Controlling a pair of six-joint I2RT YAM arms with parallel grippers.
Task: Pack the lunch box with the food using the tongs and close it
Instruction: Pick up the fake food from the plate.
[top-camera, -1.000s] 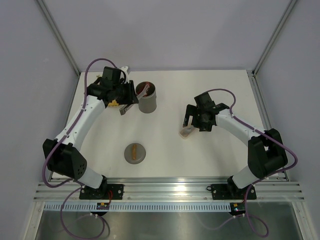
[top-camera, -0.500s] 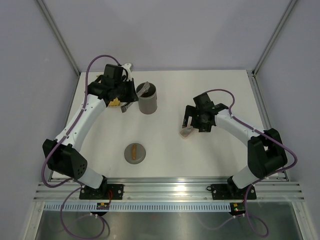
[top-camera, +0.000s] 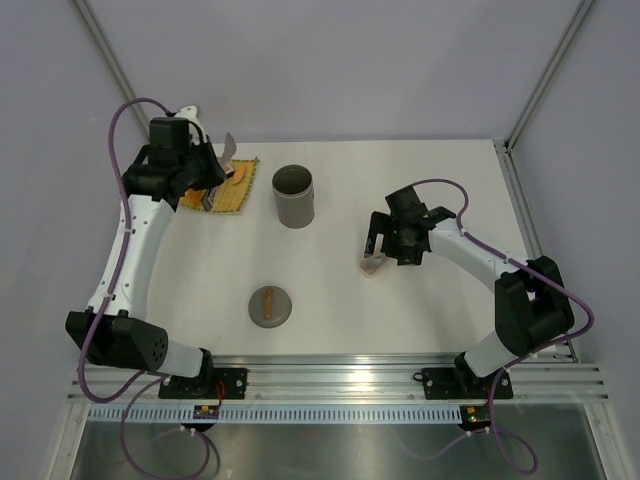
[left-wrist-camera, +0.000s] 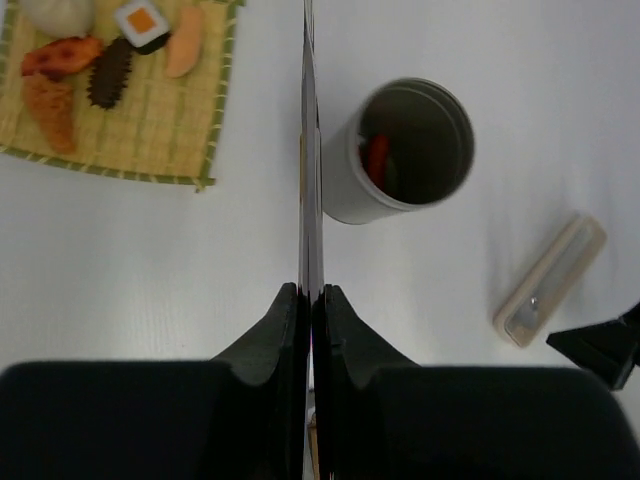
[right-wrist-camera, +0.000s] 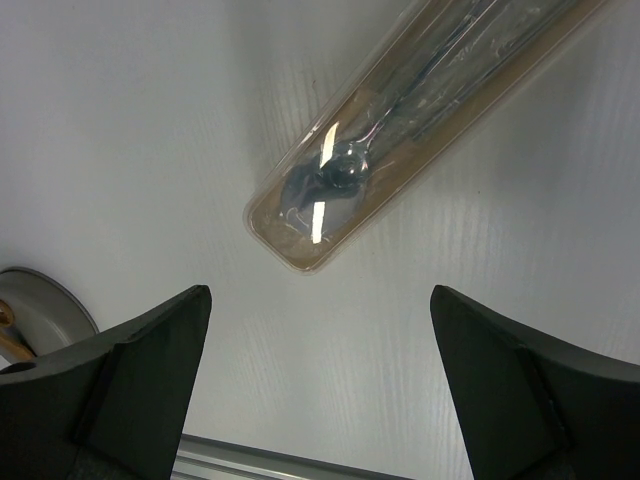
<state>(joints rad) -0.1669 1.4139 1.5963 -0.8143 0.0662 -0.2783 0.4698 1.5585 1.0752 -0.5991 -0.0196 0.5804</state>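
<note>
The lunch box (top-camera: 293, 207) is an upright grey canister standing open at the back middle of the table; in the left wrist view its wall (left-wrist-camera: 343, 192) shows, with a red piece (left-wrist-camera: 377, 160) inside. More food (left-wrist-camera: 184, 52), orange, red, white and dark pieces, lies on a yellow woven mat (top-camera: 236, 200) to its left. My left gripper (top-camera: 203, 166) hovers over the mat's far left end, shut (left-wrist-camera: 311, 293) on the silver tongs (left-wrist-camera: 309, 150), whose arms are pressed together with nothing between the tips. My right gripper (top-camera: 384, 246) stands open (right-wrist-camera: 318, 300) and holds nothing.
A round grey lid (top-camera: 281, 313) with a brown handle lies at the front middle; its edge (right-wrist-camera: 30, 300) shows in the right wrist view. A pale oblong cutlery case (top-camera: 372, 264) lies just beyond the right gripper's fingers (right-wrist-camera: 400, 130). The table's back and left edges run close to the left arm.
The left arm has swung left and back from the lunch box to over the mat, and the tongs' arms have closed together. The right arm has not moved.
</note>
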